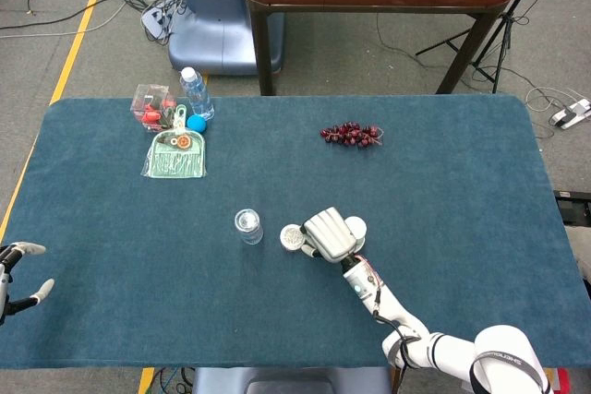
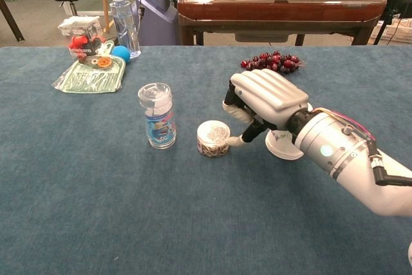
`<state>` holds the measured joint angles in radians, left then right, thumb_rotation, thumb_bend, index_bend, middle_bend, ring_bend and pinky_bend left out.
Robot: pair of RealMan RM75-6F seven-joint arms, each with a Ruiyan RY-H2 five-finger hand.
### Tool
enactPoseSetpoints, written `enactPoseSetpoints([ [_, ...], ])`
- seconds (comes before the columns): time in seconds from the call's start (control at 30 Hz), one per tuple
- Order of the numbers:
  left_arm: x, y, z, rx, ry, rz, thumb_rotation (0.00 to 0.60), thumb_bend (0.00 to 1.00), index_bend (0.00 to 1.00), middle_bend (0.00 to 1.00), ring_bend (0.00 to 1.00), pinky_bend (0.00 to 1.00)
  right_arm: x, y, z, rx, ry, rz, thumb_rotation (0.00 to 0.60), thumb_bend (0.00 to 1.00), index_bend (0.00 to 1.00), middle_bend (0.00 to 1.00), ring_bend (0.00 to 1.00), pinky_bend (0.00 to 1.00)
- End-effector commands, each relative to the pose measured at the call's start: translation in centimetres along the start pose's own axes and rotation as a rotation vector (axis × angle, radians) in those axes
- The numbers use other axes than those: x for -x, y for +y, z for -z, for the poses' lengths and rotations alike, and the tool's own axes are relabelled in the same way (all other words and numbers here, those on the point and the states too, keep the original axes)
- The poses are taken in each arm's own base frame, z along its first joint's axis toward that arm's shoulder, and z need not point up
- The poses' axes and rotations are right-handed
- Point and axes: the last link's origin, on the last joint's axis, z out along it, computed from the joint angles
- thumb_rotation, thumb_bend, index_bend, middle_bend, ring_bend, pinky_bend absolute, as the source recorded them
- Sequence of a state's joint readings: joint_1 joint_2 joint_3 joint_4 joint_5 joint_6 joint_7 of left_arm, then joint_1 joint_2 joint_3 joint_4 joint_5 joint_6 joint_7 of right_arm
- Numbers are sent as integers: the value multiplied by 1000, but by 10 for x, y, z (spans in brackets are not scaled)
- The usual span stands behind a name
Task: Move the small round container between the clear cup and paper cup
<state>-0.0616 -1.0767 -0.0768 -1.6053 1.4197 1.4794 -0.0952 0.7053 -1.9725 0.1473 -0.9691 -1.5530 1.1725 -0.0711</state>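
The right hand (image 2: 265, 98) is hovering with fingers curled downward, its thumb tip touching or just beside the small round container (image 2: 213, 138); whether it is gripping cannot be told. The container is sitting on the table (image 2: 96, 191) just left of the hand, between one clear cup (image 2: 157, 116) and one paper cup (image 2: 284, 144) beneath the wrist, apparently for positioning. The left hand (image 1: 17, 269) is idling, fingers spread.

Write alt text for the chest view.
The right robot hand hovers just right of a small round container standing on the blue table, between a clear cup and a paper cup partly hidden behind the hand. Grapes and a water bottle lie farther back.
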Motion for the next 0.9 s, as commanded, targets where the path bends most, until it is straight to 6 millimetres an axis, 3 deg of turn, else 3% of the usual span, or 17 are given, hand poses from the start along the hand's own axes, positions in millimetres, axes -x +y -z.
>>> enactPoseSetpoints([
  [0.03,0,0,0,0,1,0,600,243,376,350,302,550,1,-4,0,-7,-7,-13,600,0,1000,1000,1000,1000],
  [0.4,-5,-1,1,-2,15,10,600,242,376,350,302,550,13,-14,-5,-1,-23,-37,600,0,1000,1000,1000,1000],
  [0.9,-3,-1,1,-4,6,4,600,242,376,350,302,550,4,3,-8,42,25,-46,600,0,1000,1000,1000,1000],
])
